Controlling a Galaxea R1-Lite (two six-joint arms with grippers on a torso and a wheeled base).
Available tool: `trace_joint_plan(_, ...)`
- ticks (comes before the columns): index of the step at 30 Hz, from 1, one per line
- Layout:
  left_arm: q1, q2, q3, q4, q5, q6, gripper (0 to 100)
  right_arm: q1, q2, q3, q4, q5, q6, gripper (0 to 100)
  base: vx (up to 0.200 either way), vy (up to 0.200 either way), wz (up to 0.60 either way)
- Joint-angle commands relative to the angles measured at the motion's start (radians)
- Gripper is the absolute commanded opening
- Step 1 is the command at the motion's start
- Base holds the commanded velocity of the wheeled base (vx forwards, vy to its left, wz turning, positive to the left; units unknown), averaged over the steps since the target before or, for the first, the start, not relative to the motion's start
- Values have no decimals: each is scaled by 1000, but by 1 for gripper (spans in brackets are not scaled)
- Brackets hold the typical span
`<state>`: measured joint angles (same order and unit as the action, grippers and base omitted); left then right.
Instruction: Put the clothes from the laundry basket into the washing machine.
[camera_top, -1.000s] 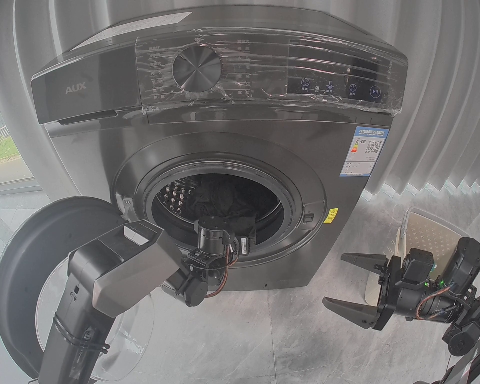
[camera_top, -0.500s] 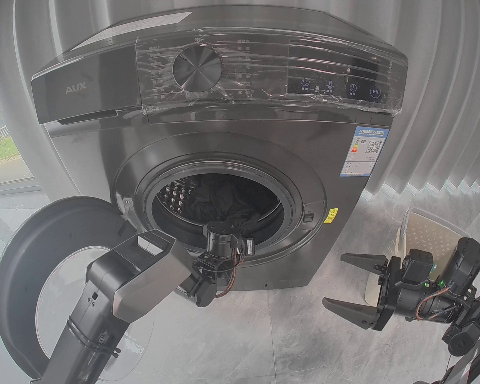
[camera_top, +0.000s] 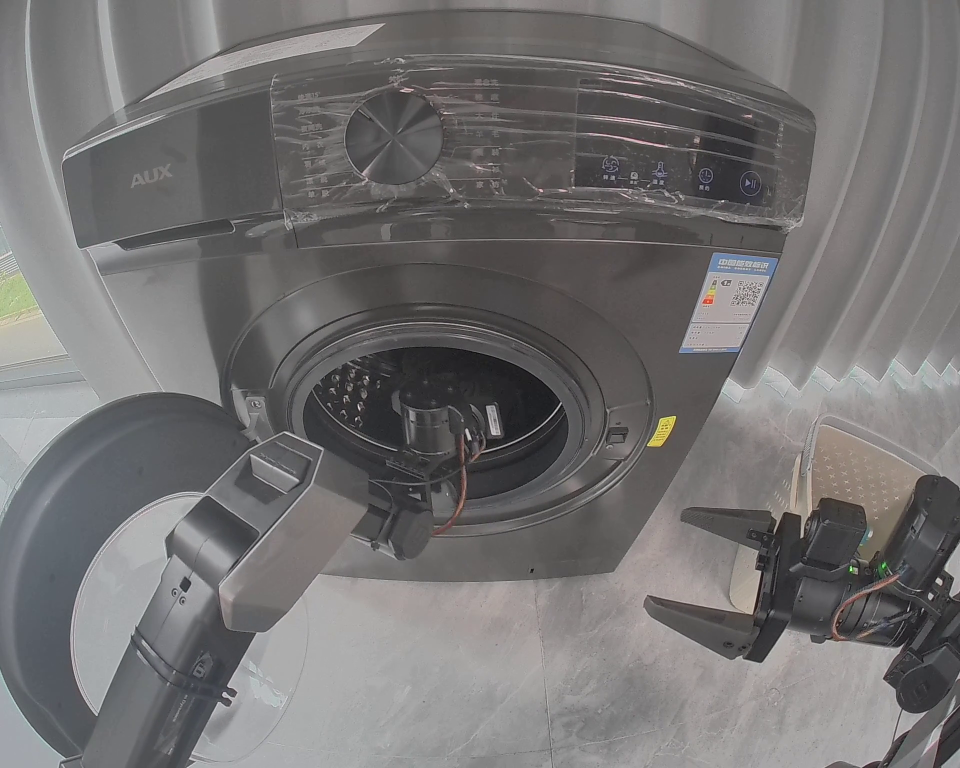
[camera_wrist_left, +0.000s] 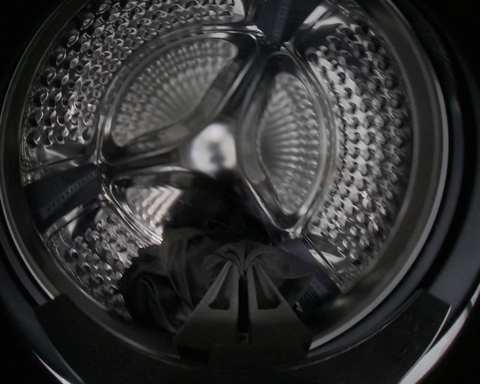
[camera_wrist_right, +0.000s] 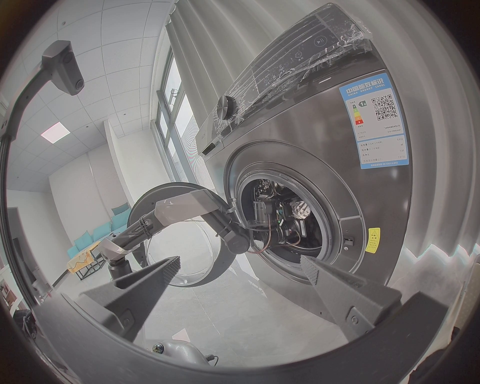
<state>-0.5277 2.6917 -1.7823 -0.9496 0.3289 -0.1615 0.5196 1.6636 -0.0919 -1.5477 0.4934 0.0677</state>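
Observation:
The grey washing machine (camera_top: 450, 250) stands with its round door (camera_top: 90, 520) swung open to the left. My left arm is in through the opening, its wrist (camera_top: 430, 420) inside the rim. In the steel drum (camera_wrist_left: 350, 125) my left gripper (camera_wrist_left: 243, 267) is shut, with a dark garment (camera_wrist_left: 190, 270) bunched at its tips and lying low in the drum. The white perforated laundry basket (camera_top: 860, 470) sits on the floor to the machine's right. My right gripper (camera_top: 670, 560) hangs open beside the basket with nothing in it, its fingers (camera_wrist_right: 345, 295) spread wide.
Pale curtains (camera_top: 880, 250) hang behind and to the right of the machine. Grey tiled floor (camera_top: 560, 660) lies open in front of it. The open door takes up the space at lower left.
My left arm has lifted and pushed deeper into the drum opening. The dark cloth that showed in the opening is now hidden behind the wrist. The right arm has stayed still.

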Motion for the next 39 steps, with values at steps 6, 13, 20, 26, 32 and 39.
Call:
trace_joint_plan(6,60,14,-94,32,9,11,0,0,2,1,0,1,0,100,0,0,0)
trace_joint_plan(13,74,28,-104,55,7,10,100,0,1,1,0,1,0,100,0,0,0)
trace_joint_plan(20,74,28,-88,63,12,10,100,4,1,0,0,1,0,100,0,0,0)
trace_joint_plan(26,75,22,-45,144,84,10,100,8,1,0,0,1,0,100,0,0,0)
trace_joint_plan(32,69,10,-52,216,98,-33,100,8,2,1,0,1,0,100,0,0,0)
trace_joint_plan(39,60,-43,-129,396,98,-251,100,8,2,1,0,1,0,100,0,0,0)
